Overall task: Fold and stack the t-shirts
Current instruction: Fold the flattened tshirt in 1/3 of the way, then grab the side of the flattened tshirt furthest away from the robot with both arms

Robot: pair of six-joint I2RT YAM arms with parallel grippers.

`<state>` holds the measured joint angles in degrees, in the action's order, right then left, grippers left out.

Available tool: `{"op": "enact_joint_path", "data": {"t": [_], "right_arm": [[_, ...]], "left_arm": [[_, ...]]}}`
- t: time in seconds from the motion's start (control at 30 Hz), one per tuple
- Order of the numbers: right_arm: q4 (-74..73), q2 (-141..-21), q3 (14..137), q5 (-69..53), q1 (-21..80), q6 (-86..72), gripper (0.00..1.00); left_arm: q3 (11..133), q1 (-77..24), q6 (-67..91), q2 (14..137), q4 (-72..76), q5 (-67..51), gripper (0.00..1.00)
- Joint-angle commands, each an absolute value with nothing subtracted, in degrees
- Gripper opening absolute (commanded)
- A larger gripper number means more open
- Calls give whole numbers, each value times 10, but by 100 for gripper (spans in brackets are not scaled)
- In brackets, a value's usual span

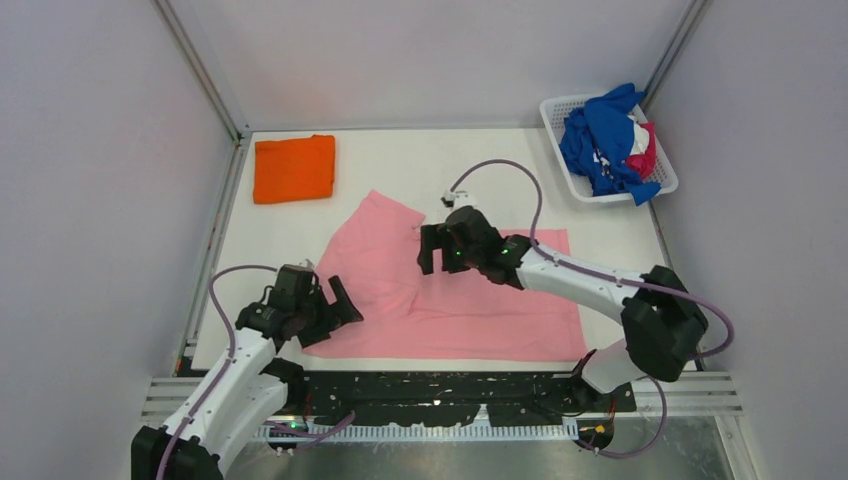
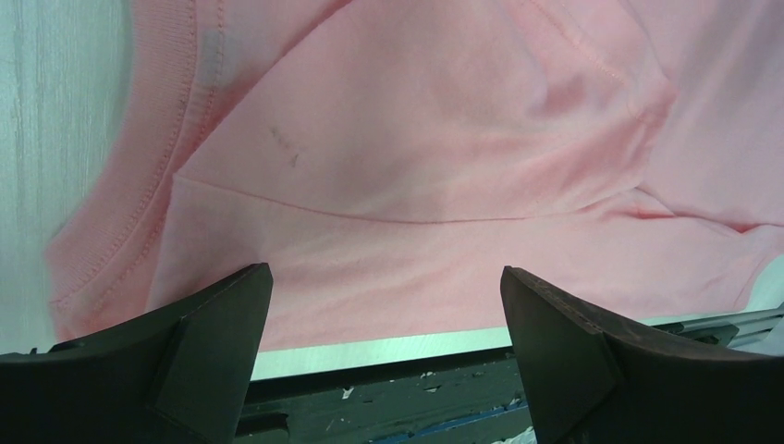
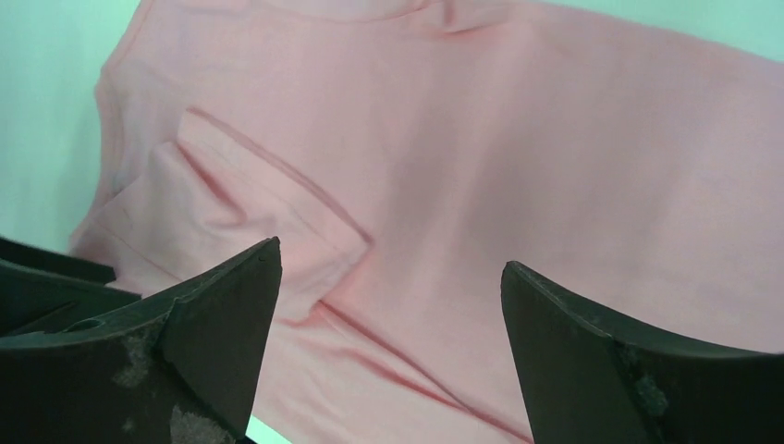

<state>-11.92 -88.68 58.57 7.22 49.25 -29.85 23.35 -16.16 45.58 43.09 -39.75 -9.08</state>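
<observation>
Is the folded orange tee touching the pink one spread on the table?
Apart. The top external view shows a strip of bare table between the orange tee and the nearest sleeve of the pink tee.

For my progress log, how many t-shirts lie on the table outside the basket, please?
2: the pink t-shirt spread mid-table, the folded orange t-shirt at the far left. Other t-shirts lie heaped in the basket.

Two black two-finger grippers: left gripper (image 1: 335, 318), right gripper (image 1: 440, 262). Under them is one light pink cotton t-shirt (image 1: 480, 300). Beyond the left is one folded bright orange t-shirt (image 1: 293, 168). Far beyond the right is one white slatted plastic basket (image 1: 556, 108) holding a blue, magenta and white heap of cloth (image 1: 600, 140), whose pieces I cannot count.
</observation>
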Motion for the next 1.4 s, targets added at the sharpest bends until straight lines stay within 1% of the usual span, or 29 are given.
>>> {"op": "enact_joint_path", "data": {"t": [0.0, 0.1, 0.17, 0.3, 0.47, 0.53, 0.63, 0.73, 0.83, 1.17, 1.37], "right_arm": [[-105, -793, 513, 70, 416, -330, 96], [-113, -750, 470, 71, 374, -319, 95], [-128, -715, 445, 100, 368, -309, 96], [-215, -640, 394, 163, 364, -335, 95], [-270, -547, 324, 167, 357, -384, 96], [-282, -521, 297, 165, 355, -401, 95], [-302, -494, 269, 169, 353, -421, 95], [-307, -487, 254, 184, 348, -435, 95], [-306, -486, 244, 192, 341, -443, 96], [-290, -505, 263, 184, 313, -416, 95], [-270, -527, 285, 160, 295, -394, 95]], "left_arm": [[241, -163, 439, 408, -413, -113, 99], [254, -163, 427, 426, -397, -147, 99], [274, -163, 418, 442, -384, -150, 99], [331, -163, 395, 478, -388, -159, 99], [345, -163, 396, 511, -305, -159, 99], [352, -163, 401, 554, -276, -165, 99], [360, -164, 393, 621, -278, -173, 99], [342, -164, 391, 667, -283, -174, 99], [318, -164, 398, 675, -288, -173, 99], [244, -170, 423, 604, -331, -141, 99], [261, -170, 428, 579, -346, -110, 99]]}}
